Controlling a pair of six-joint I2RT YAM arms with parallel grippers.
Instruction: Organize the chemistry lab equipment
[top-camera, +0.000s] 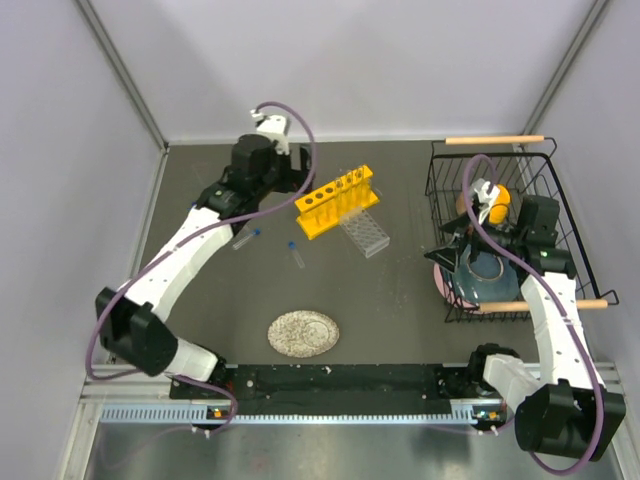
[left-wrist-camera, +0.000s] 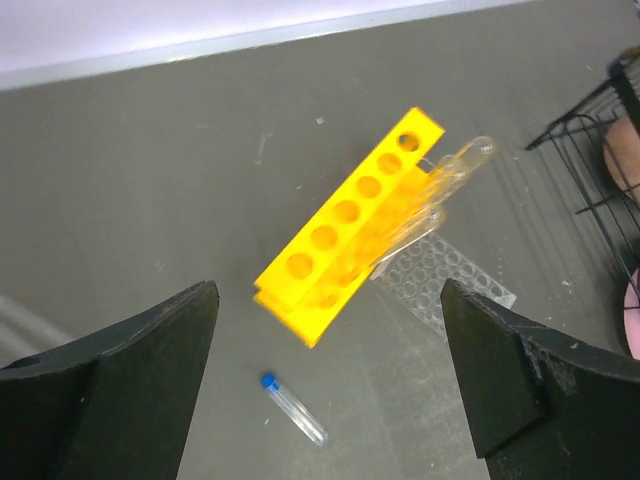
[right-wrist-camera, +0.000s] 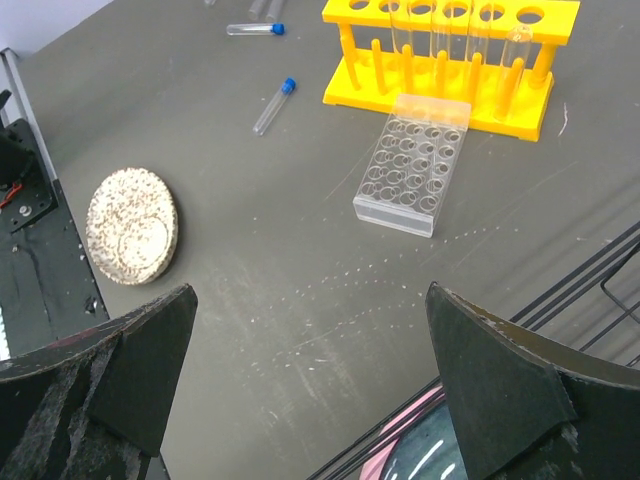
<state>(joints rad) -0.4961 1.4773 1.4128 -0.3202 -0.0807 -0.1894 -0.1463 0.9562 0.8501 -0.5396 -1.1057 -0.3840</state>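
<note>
- Yellow rack (top-camera: 337, 201) holds upright glass tubes (right-wrist-camera: 441, 38); clear gridded rack (top-camera: 364, 233) lies just beside.
- Black wire basket (top-camera: 495, 140) contains bowls (top-camera: 487, 287).
- Left gripper (left-wrist-camera: 328, 292) and right gripper (right-wrist-camera: 310, 292) both spread wide.

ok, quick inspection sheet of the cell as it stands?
Surface: dark table, faint scuffs and specks, no spills seen.
Job's things: yellow rack upright with glass tubes in it; clear gridded rack beside it; blue-capped vials lying loose, at least two.
Clutter: speckled plate; wire basket with bowls.
Claws: left claw open, empty, facing the yellow rack; right claw open, empty, over the basket.
Cables: purple cables loop along both arms, no snag seen.
Surroundings: plain walls, nothing seen.
</note>
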